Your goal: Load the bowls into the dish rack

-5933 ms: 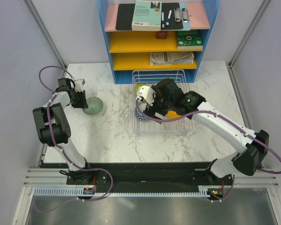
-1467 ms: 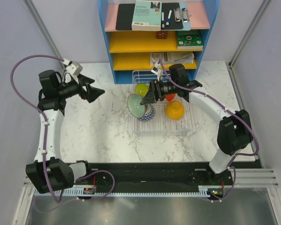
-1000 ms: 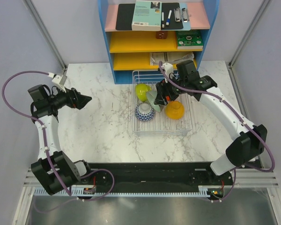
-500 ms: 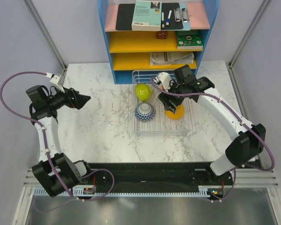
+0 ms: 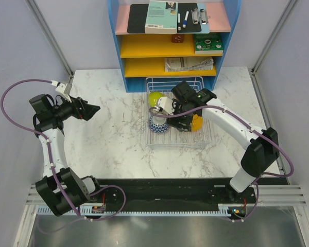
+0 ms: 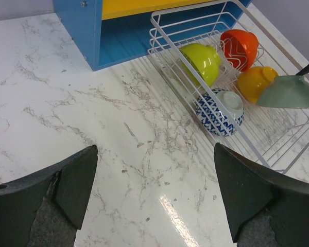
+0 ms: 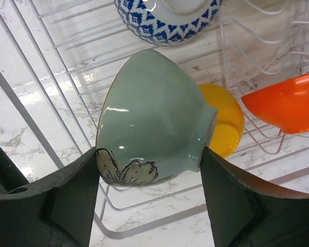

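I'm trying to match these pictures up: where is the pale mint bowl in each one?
Top: mint bowl mid-picture over the rack, mostly hidden under the right gripper.
Left wrist: at the right edge.
Right wrist: centre, held in the grip.
Shared landmark: the blue-white bowl beside it.

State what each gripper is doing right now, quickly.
Left gripper: open, holding nothing.
Right gripper: closed on the pale mint bowl.

Five bowls: one lime [image 6: 202, 60], one red [image 6: 239, 47], one yellow [image 6: 256, 82], one blue-white [image 6: 219, 110], one mint [image 6: 287, 92]. One rack [image 5: 176, 146]. Two tools: left [image 6: 155, 149], right [image 7: 149, 150].
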Controlling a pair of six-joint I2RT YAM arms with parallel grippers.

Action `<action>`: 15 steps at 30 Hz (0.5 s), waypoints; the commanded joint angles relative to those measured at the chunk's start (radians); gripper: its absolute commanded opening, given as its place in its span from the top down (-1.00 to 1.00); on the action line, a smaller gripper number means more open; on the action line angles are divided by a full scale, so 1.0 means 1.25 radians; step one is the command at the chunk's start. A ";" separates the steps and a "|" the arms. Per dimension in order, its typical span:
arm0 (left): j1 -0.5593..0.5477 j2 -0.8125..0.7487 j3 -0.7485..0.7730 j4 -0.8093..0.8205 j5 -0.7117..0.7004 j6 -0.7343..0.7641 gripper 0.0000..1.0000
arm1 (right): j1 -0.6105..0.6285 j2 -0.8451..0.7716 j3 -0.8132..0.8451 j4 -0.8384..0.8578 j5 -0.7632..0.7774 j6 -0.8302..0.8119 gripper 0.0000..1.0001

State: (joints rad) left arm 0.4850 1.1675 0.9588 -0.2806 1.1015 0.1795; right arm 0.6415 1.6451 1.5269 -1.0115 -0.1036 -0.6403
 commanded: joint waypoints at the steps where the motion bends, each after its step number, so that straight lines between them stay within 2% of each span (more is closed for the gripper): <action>1: 0.002 -0.016 -0.005 0.026 0.015 -0.021 -0.99 | 0.035 0.044 0.044 0.015 0.102 0.005 1.00; 6: 0.003 -0.016 -0.006 0.031 0.015 -0.020 -0.99 | 0.053 0.118 0.104 0.004 0.154 0.120 1.00; 15: 0.003 -0.025 -0.011 0.037 0.016 -0.017 -0.99 | 0.097 0.149 0.151 0.015 0.251 0.300 1.00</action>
State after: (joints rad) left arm 0.4850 1.1667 0.9577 -0.2733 1.1015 0.1795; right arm 0.7261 1.8332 1.6611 -1.0122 0.1120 -0.3870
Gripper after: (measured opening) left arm 0.993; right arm 0.769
